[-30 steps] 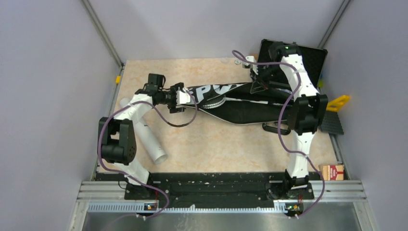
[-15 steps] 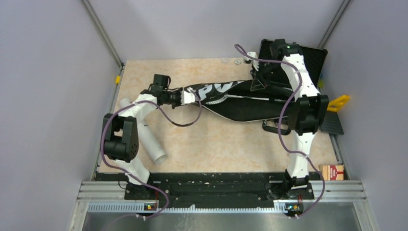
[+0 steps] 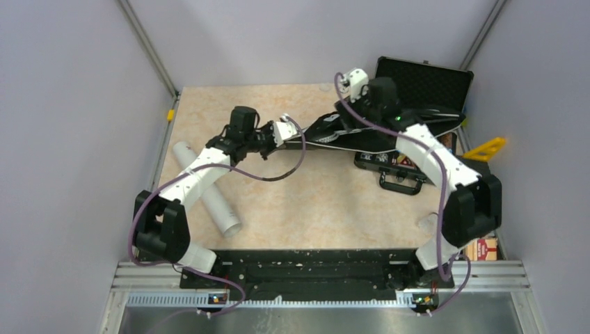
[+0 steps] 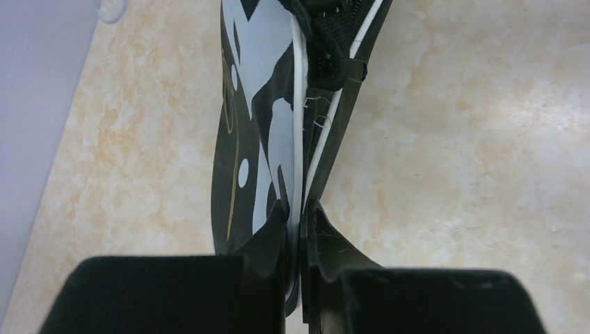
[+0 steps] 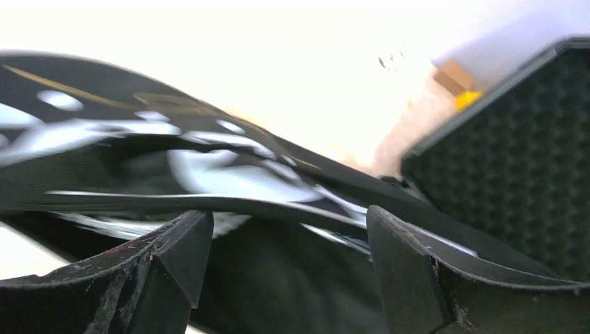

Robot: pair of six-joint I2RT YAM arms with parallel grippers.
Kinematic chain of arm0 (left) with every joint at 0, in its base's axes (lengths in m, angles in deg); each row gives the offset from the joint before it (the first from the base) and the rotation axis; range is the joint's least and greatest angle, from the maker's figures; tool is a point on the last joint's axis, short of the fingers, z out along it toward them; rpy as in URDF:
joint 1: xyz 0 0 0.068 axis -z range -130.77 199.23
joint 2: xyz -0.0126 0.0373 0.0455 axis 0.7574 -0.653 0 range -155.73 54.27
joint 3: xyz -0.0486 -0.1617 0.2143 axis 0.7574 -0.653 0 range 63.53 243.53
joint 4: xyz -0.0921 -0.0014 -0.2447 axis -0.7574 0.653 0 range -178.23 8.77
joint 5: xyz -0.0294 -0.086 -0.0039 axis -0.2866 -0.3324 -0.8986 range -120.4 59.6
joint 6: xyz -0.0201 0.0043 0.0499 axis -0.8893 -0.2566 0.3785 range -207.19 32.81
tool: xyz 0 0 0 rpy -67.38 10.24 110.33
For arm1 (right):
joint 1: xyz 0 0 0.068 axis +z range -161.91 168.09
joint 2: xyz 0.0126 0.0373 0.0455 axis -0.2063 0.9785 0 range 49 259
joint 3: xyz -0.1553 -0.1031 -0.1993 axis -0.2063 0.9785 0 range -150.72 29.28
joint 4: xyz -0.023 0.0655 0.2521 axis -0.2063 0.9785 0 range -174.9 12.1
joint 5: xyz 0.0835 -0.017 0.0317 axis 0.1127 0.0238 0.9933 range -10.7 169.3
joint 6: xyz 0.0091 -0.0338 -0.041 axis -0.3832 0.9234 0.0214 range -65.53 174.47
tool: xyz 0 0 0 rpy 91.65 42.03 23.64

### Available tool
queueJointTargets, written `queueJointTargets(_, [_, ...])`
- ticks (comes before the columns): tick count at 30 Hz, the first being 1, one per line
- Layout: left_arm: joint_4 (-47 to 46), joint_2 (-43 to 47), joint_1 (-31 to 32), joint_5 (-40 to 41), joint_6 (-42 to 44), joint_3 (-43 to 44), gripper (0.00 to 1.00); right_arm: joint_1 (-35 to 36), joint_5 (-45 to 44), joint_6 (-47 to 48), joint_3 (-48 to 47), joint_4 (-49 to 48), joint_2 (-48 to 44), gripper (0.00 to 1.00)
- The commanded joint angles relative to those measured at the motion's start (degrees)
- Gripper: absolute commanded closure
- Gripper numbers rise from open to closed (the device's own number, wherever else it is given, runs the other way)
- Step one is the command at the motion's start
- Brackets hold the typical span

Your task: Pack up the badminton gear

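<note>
At twelve o'clock on the desk [image 3: 313,202], the bag [image 4: 254,139] is clamped at its rim by the left gripper [image 4: 298,209] and should be held taut until the wide-spread right gripper [image 5: 286,216] is closed on it.

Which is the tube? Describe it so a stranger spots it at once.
Start at the tan table. On its left side, partly under the left arm, lies the tube, slanting toward the near edge. It is the only white cylinder; the bag and case are black.
</note>
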Motion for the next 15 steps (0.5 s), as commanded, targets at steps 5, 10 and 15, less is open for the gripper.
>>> queueJointTargets(5, [0.6, 5.3, 6.2, 11.4, -15.6, -0.1, 1.00, 13.1, -19.0, -16.3, 18.5, -17.4, -17.1, 0.19])
queueJointTargets(10, [3.4, 4.6, 6.3, 11.4, -19.7, 2.0, 1.00, 16.6, -15.1, -21.2, 29.9, -21.6, -28.2, 0.27])
queueJointTargets(15, [7.2, 4.3, 6.4, 8.4, -21.4, 4.6, 1.00, 16.9, -5.0, -20.0, 38.2, -29.9, -32.1, 0.34])
